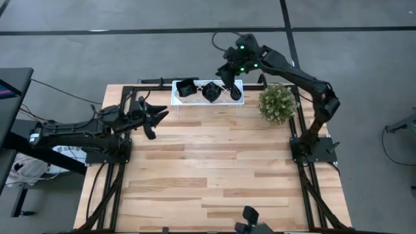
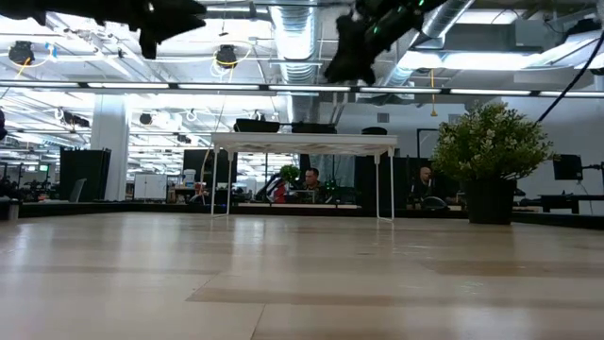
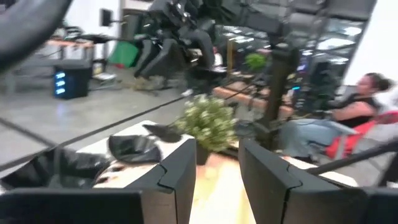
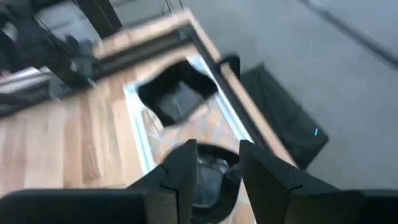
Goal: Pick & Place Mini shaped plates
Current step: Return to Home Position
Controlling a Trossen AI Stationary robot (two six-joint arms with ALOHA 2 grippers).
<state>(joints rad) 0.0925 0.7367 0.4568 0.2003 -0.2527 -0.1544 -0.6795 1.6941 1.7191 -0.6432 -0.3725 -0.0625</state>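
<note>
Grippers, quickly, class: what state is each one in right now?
Left gripper: open, empty, over the table on its left side.
Right gripper: open, empty, over the white tray.

The worktop of pale wooden planks (image 1: pixel 214 162) is striped lengthwise, with blond bands beside honey-brown ones, and is edged by a black metal frame (image 1: pixel 151 82). On the white lattice tray (image 1: pixel 175 99), the glossy black mini shaped plates (image 1: pixel 187 88) carry soft grey highlights. The bushy potted plant (image 1: pixel 278 103) is speckled light and dark green, and its pot (image 2: pixel 489 200) is black. The left arm (image 1: pixel 78 133) and the right arm (image 1: pixel 299 75) are black, their jaws a matte black. Small bright green lights (image 1: pixel 242 47) glow on the right arm. The concrete floor (image 1: pixel 97 52) is mottled grey and crossed by dark lines.
</note>
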